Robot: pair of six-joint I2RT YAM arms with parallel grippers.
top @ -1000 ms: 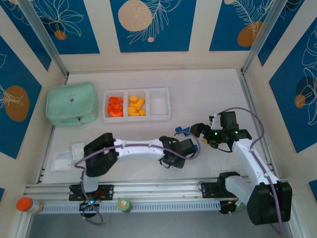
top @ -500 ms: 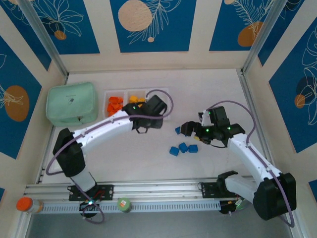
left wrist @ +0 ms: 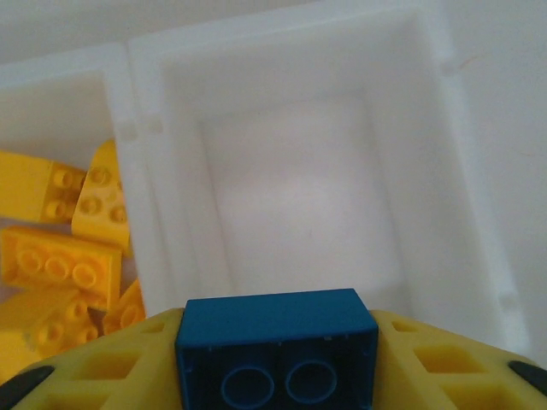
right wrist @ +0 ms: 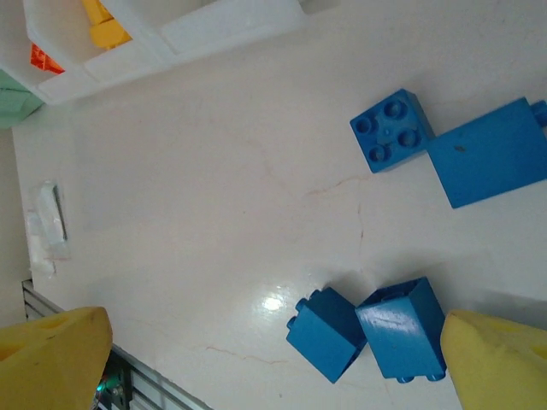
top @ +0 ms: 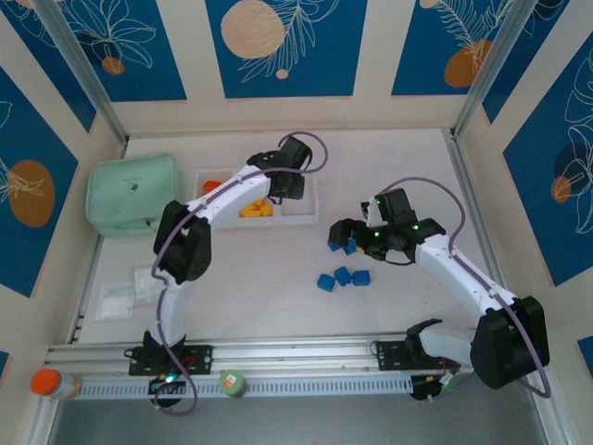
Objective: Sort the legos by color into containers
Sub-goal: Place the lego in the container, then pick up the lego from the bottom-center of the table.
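My left gripper hangs over the white tray, shut on a blue lego that sits between its yellow fingers. Directly under that brick is the bare right compartment. Yellow legos fill the middle compartment, and orange ones lie in the left one, partly hidden by the arm. My right gripper stands wide open low over the table, with two blue legos below it. Other blue legos lie loose nearby.
A mint-green pouch lies left of the tray. Small clear plastic bags sit at the near left. An orange-capped bottle and a green-capped one stand on the front rail.
My left arm has swung from the table's middle up to the tray, carrying the blue lego over the right compartment. The right gripper has moved left over the loose blue bricks.
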